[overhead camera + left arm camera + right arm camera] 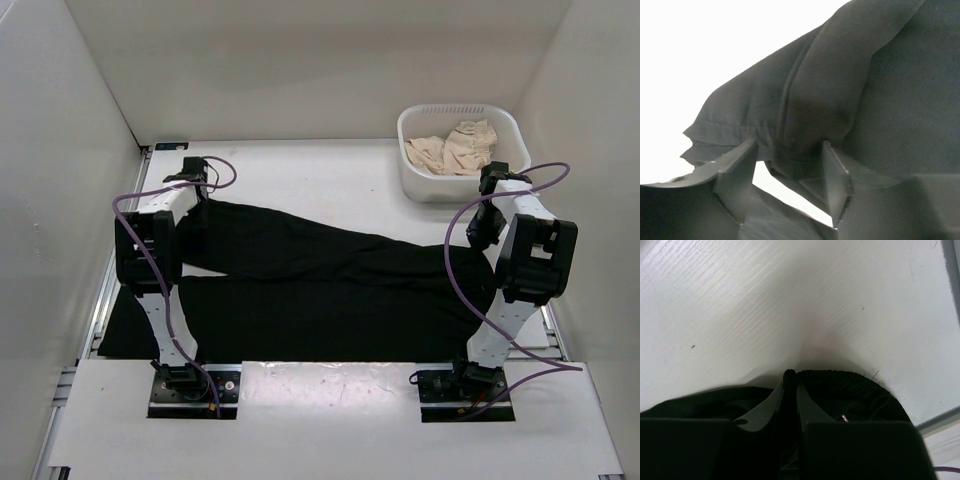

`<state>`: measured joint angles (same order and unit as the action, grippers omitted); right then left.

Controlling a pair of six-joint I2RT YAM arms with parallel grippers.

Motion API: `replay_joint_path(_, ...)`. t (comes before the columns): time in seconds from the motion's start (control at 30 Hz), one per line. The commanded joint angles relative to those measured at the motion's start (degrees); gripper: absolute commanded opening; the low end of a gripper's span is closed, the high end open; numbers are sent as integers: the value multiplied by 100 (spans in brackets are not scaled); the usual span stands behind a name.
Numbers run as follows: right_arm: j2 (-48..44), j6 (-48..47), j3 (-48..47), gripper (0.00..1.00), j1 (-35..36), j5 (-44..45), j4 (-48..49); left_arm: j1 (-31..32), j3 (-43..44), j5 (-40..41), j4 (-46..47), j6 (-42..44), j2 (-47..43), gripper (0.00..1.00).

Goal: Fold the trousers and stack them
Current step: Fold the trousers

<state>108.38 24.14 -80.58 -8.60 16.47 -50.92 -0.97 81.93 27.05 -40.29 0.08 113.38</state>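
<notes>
**Trousers flat on the desk, right side pinched, left side loose**

You have the black trousers [330, 290] lying lengthwise across the white desk [320, 170]. The two legs run out to the left and the waist end lies on the right.

The legs lie next to each other, the far one angled slightly away towards the back left.

Left wrist view: your left fingers [737, 175] stand apart. A fold of the stitched hem sits between them. The cloth lies against the right-hand finger, and a strip of white shows between it and the other, so nothing is clamped.

Right wrist view: your right fingers [772, 402] are closed almost together. They pinch a ribbed black edge of the trousers at their tips, low over the desk.

A white basket [450, 188] sits at the back right corner, apart from the trousers, with cream cloths [460, 148] inside.
</notes>
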Motion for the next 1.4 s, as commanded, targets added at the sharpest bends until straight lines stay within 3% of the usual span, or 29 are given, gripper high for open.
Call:
replay_joint_path(0.0, -27, -76, -11, 0, 16, -74, -6, -26, 103, -137, -293, -8, 219, 55)
replay_joint_path(0.03, -27, -137, -11, 0, 16, -74, -6, -156, 173, -286, -399, -8, 332, 33)
replay_joint_path(0.1, -80, -138, -80, 0, 16, -143, -6, -315, 647, -980, -933, -8, 508, 14)
replay_joint_path(0.2, -80, -138, -379, 0, 16, -337, -129, -649, 1674, -1509, -1541, -8, 939, 14)
replay_joint_path(0.5, -1054, -76, -1373, 0, -159, -22, -410, -1387, 3338, -244, -1377, -8, 133, 14)
replay_joint_path(0.57, -1344, -76, -1303, 0, -159, 128, -358, -1606, 3155, -174, -1166, -8, -436, 14)
replay_joint_path(0.83, -1758, -76, 110, 0, -159, 181, -498, -2117, 564, -471, -647, -8, -1836, 14)
replay_joint_path(1.0, -2233, 117, 1148, 2, -212, 234, -208, -2170, 113, -701, -646, -8, -1978, 14)
replay_joint_path(1.07, -2233, 117, 1368, 10, -212, 181, -156, -2170, 113, -753, -646, -8, -1978, 14)
replay_joint_path(1.13, -2163, 117, 1509, 50, -212, 41, -216, -2170, 113, -754, -646, -8, -1978, 14)
replay_joint_path(1.2, -2163, 117, 1605, 74, -212, -12, -436, -2170, -45, -754, -646, -8, -2030, 14)
replay_joint_path(1.23, -2163, 169, 1676, 79, -212, -12, -498, -2170, -107, -754, -646, -8, -2083, 14)
replay_joint_path(1.37, -2925, 494, 2053, 79, -265, 49, -560, -2170, -458, -859, -646, -8, -2215, 14)
